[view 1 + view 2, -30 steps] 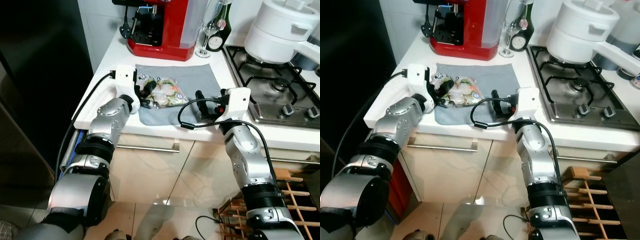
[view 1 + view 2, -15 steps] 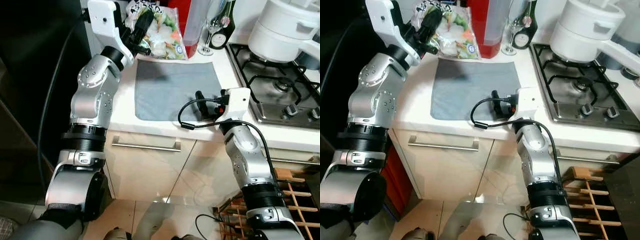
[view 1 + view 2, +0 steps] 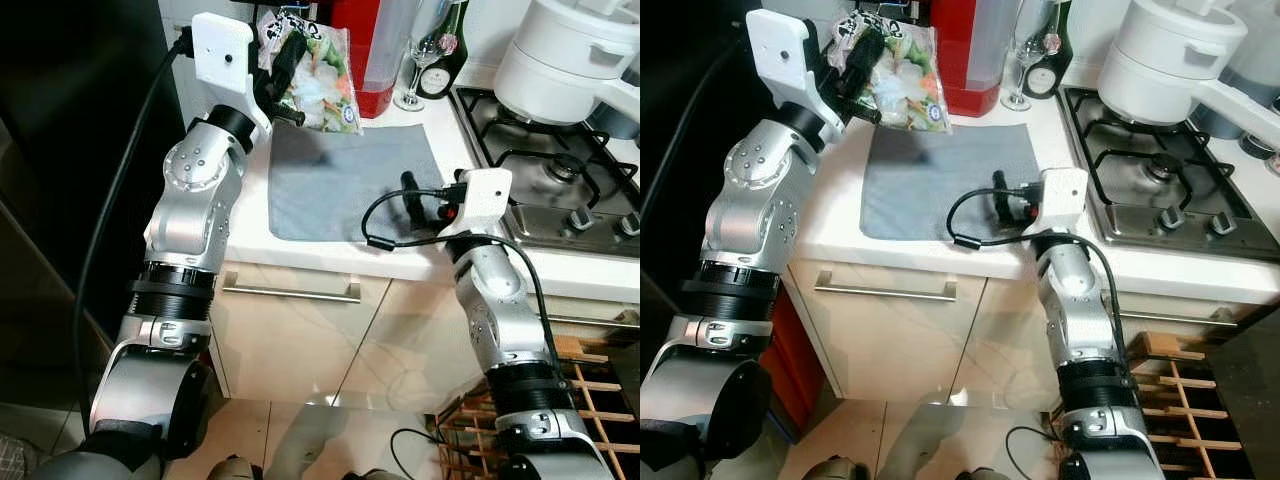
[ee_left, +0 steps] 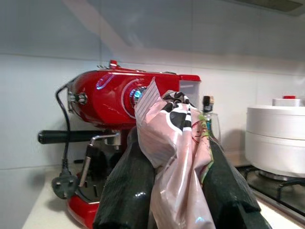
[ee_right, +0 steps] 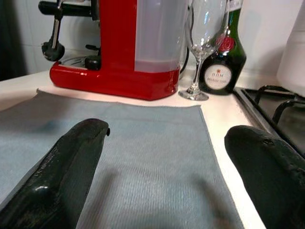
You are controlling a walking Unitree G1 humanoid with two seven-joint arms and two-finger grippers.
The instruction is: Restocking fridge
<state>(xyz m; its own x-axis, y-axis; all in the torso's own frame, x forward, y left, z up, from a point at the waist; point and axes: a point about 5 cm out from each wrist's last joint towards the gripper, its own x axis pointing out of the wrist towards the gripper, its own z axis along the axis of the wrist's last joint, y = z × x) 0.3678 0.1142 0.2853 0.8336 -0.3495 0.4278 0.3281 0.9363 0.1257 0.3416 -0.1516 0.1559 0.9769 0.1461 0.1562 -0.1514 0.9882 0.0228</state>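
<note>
The bag of mixed vegetables (image 3: pixel 320 68) hangs in the air above the far left corner of the grey cloth (image 3: pixel 350 180), clear of the tabletop (image 3: pixel 245 215), in front of the red coffee machine (image 4: pixel 119 95). My left end effector (image 4: pixel 171 191) pinches it: the two black fingers (image 4: pixel 126 191) press the pink plastic between them, and the bag's crimped top edge sticks up above them. My left arm is raised, elbow bent over the tabletop's left edge, forearm angled up and inward toward the coffee machine. My right end effector (image 5: pixel 176 167) rests low over the near right part of the cloth, its fingers spread wide with nothing between them, pointing toward the wine glass (image 5: pixel 202 47) and the dark bottle (image 5: pixel 224 57). My right forearm rises from below the tabletop's front edge. To the right sits the hob (image 3: pixel 545 170) with a white pot (image 3: pixel 565 60).
</note>
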